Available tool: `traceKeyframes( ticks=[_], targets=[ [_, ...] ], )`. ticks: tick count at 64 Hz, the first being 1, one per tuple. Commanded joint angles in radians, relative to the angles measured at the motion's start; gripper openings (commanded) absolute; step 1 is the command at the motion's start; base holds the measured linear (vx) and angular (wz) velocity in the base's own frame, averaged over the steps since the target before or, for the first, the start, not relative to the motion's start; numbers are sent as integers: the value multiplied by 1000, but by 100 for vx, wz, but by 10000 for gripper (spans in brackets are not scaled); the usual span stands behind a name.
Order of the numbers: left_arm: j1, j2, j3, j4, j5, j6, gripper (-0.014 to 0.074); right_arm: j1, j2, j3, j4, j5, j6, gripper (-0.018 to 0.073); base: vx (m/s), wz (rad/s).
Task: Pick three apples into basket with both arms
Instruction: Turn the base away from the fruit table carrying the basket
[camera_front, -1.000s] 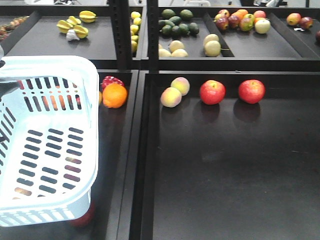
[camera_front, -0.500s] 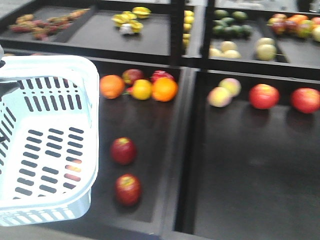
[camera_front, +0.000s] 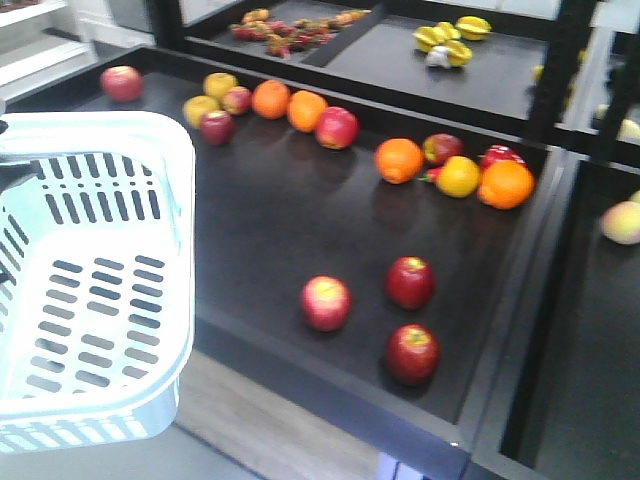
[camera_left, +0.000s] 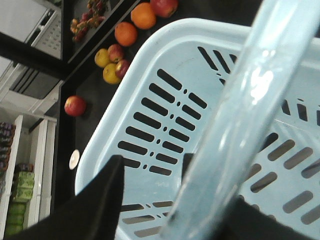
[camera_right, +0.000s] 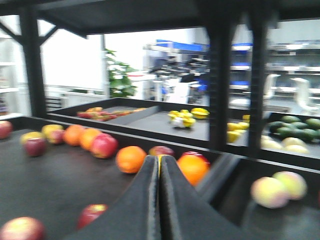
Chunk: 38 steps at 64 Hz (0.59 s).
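Far left in the front view, the pale blue-white basket fills the lower corner, overlapping the front edge of the black surface. From the left wrist view, its swing handle passes between the dark fingers of the left pincer, which is clamped on it.

Right of the basket and well apart from it, the three apples lie on the surface near its front lip, none touching. First comes a streaked apple, red with yellowish patches. Then come two maroon apples, one further back and one directly in front of it.

Behind them, along the back of the surface, runs a loose line of mixed fruit. It has red and yellow pieces at the left, two oranges side by side, then a cluster with two more oranges and a yellow fruit toward the right.

From the right wrist view, the right pincer hangs over the surface, its two dark fingers pressed flat together with nothing between them. The streaked apple and one maroon apple sit blurred at its lower left.
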Motion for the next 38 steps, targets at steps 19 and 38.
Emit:
traceKeyframes(
  ticks=[19, 38],
  targets=[
    [-1, -18, -34, 19, -83, -14, -7, -1, -12, 14, -6, -71, -4, -9, -11, 52],
    [-1, -18, -34, 19, -83, -14, -7, -1, -12, 14, -6, -71, -4, -9, -9, 47]
  ],
)
